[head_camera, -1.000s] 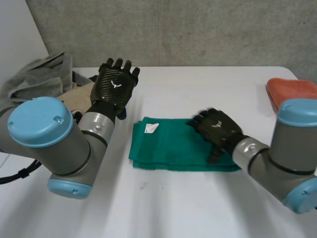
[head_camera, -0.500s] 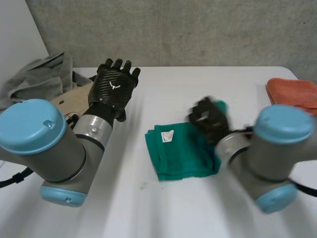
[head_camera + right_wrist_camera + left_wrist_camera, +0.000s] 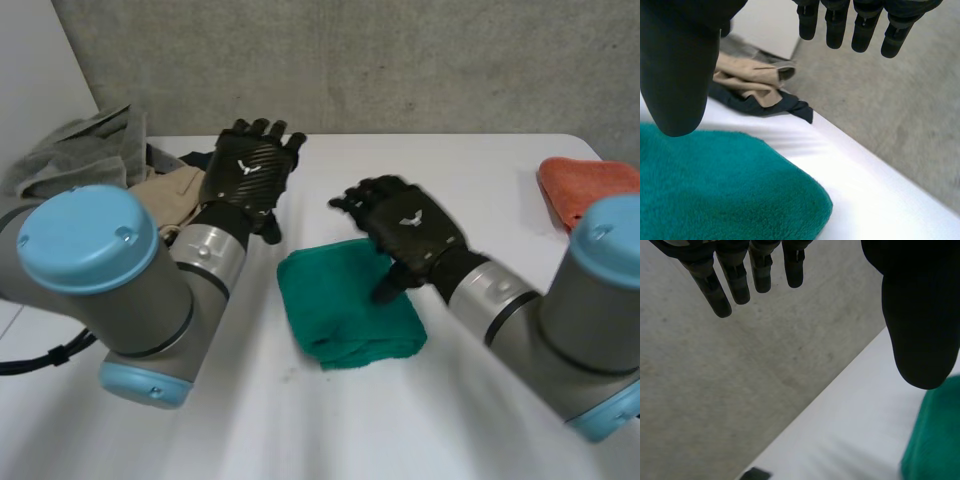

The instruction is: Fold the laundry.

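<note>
A green towel lies folded into a small thick square in the middle of the white table. My right hand hovers open over the towel's far right part, fingers spread and thumb pointing down at the cloth. In the right wrist view the right hand has straight fingers, holds nothing, and the green towel lies under its palm. My left hand is open and raised, just beyond the towel's far left corner. The left wrist view shows the left hand empty, with an edge of the green towel beside its thumb.
At the table's back left lies a pile of laundry: a grey cloth, a beige cloth and a dark one. An orange cloth rests at the right edge. A concrete wall stands behind the table.
The right hand swept left over the wide green towel, folding it to about half its width, and now stands lifted off it. The left hand shifted slightly to the right.
</note>
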Robot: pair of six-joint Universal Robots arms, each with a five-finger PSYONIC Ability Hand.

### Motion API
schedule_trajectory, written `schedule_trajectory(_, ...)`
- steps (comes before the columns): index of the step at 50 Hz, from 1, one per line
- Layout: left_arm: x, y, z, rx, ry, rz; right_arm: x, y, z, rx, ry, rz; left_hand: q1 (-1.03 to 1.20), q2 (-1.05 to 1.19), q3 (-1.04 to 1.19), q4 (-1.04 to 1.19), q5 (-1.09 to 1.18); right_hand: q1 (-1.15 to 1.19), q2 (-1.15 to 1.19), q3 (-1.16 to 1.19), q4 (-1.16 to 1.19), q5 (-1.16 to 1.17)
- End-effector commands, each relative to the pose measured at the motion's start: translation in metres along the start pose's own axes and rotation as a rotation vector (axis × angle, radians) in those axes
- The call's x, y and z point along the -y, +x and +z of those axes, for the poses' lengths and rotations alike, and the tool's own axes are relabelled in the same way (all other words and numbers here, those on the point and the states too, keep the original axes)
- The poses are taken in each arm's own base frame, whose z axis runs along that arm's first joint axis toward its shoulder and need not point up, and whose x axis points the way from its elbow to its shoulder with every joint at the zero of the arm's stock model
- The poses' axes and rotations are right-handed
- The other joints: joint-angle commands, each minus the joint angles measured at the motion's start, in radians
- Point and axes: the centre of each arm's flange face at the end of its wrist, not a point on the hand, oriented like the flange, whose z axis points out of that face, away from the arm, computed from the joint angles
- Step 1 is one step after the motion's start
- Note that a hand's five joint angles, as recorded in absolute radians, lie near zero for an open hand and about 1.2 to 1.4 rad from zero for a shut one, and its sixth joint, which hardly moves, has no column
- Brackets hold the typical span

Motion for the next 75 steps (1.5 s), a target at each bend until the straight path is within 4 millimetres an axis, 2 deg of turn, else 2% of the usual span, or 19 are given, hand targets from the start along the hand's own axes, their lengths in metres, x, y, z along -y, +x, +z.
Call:
schedule_trajectory(1,-0.012,0.028,0.003,-0.094,-0.146,-0.179,-0.017,0.021,0.011,-0.024,-0.183,0.184,0.04,0.026,0.019,0.03,0.009,-0.053,-0.035,-0.032,-0.032,-0.043)
schedule_trajectory(4,-0.03,0.047,-0.001,-0.14,-0.25,-0.194,-0.033,0.024,0.025,-0.008,-0.266,0.193,0.054,0.041,0.034,0.044,0.024,-0.053,-0.035,-0.032,-0.032,-0.043)
schedule_trajectory(8,-0.057,0.062,-0.01,-0.162,-0.387,-0.167,-0.054,0.026,0.035,0.007,-0.352,0.188,0.069,0.055,0.049,0.059,0.039,-0.053,-0.035,-0.032,-0.032,-0.043)
schedule_trajectory(14,-0.086,0.064,-0.019,-0.102,-0.523,-0.099,-0.079,0.028,0.042,-0.007,-0.427,0.141,0.066,0.052,0.046,0.056,0.036,-0.053,-0.035,-0.032,-0.032,-0.043)
schedule_trajectory(19,-0.092,0.064,-0.022,-0.111,-0.553,-0.018,-0.081,0.039,0.041,-0.093,-0.466,-0.028,0.066,0.052,0.046,0.056,0.036,-0.053,-0.035,-0.032,-0.032,-0.043)
schedule_trajectory(22,-0.086,0.063,-0.021,-0.118,-0.538,0.004,-0.075,0.041,0.039,-0.108,-0.465,-0.09,0.066,0.052,0.046,0.056,0.036,0.001,0.019,0.022,0.022,0.011)
schedule_trajectory(25,-0.071,0.058,-0.018,-0.107,-0.488,0.0,-0.062,0.042,0.037,-0.125,-0.43,-0.13,0.063,0.049,0.043,0.053,0.033,0.007,0.026,0.028,0.028,0.017)
schedule_trajectory(26,-0.062,0.055,-0.017,-0.099,-0.462,-0.006,-0.056,0.042,0.036,-0.13,-0.411,-0.138,0.06,0.046,0.04,0.05,0.03,0.007,0.026,0.028,0.028,0.017)
schedule_trajectory(27,-0.043,0.048,-0.014,-0.08,-0.404,-0.021,-0.047,0.04,0.034,-0.139,-0.373,-0.152,0.052,0.038,0.031,0.042,0.021,0.004,0.023,0.026,0.025,0.014)
schedule_trajectory(32,0.008,0.029,-0.011,-0.029,-0.228,-0.058,-0.028,0.037,0.025,-0.171,-0.255,-0.192,0.025,0.011,0.005,0.015,-0.005,-0.034,-0.015,-0.013,-0.013,-0.024)
schedule_trajectory(34,0.02,0.026,-0.011,-0.024,-0.182,-0.067,-0.021,0.03,0.019,-0.169,-0.216,-0.208,0.022,0.008,0.002,0.012,-0.008,-0.053,-0.035,-0.032,-0.032,-0.043)
schedule_trajectory(35,0.027,0.024,-0.012,-0.036,-0.15,-0.072,-0.018,0.021,0.012,-0.16,-0.19,-0.227,0.019,0.005,-0.001,0.009,-0.011,-0.053,-0.035,-0.032,-0.032,-0.043)
schedule_trajectory(39,0.037,0.026,-0.016,-0.125,-0.102,-0.085,-0.027,-0.005,-0.007,-0.117,-0.157,-0.242,0.019,0.005,-0.001,0.009,-0.011,-0.053,-0.035,-0.032,-0.032,-0.043)
schedule_trajectory(43,0.036,0.025,-0.017,-0.22,-0.088,-0.099,-0.049,-0.03,-0.021,-0.057,-0.153,-0.244,0.022,0.008,0.002,0.012,-0.008,-0.053,-0.035,-0.032,-0.032,-0.043)
schedule_trajectory(47,0.031,0.021,-0.016,-0.267,-0.089,-0.115,-0.065,-0.041,-0.028,-0.034,-0.156,-0.24,0.034,0.02,0.013,0.024,0.003,-0.053,-0.035,-0.032,-0.032,-0.043)
schedule_trajectory(51,0.029,0.02,-0.016,-0.271,-0.094,-0.122,-0.085,-0.044,-0.022,-0.019,-0.192,-0.238,0.034,0.02,0.013,0.024,0.003,-0.037,-0.019,-0.016,-0.016,-0.027)
schedule_trajectory(55,0.027,0.022,-0.016,-0.274,-0.1,-0.129,-0.097,-0.042,-0.01,-0.018,-0.196,-0.261,0.034,0.02,0.013,0.024,0.003,-0.008,0.011,0.014,0.013,0.002)
schedule_trajectory(66,0.023,0.023,-0.017,-0.28,-0.113,-0.128,-0.101,-0.033,0.013,-0.031,-0.157,-0.314,0.034,0.02,0.013,0.024,0.003,0.198,0.216,0.219,0.218,0.207)
schedule_trajectory(75,0.022,0.023,-0.018,-0.28,-0.116,-0.129,-0.099,-0.029,0.025,-0.035,-0.14,-0.311,0.034,0.02,0.013,0.024,0.003,0.204,0.222,0.225,0.225,0.214)
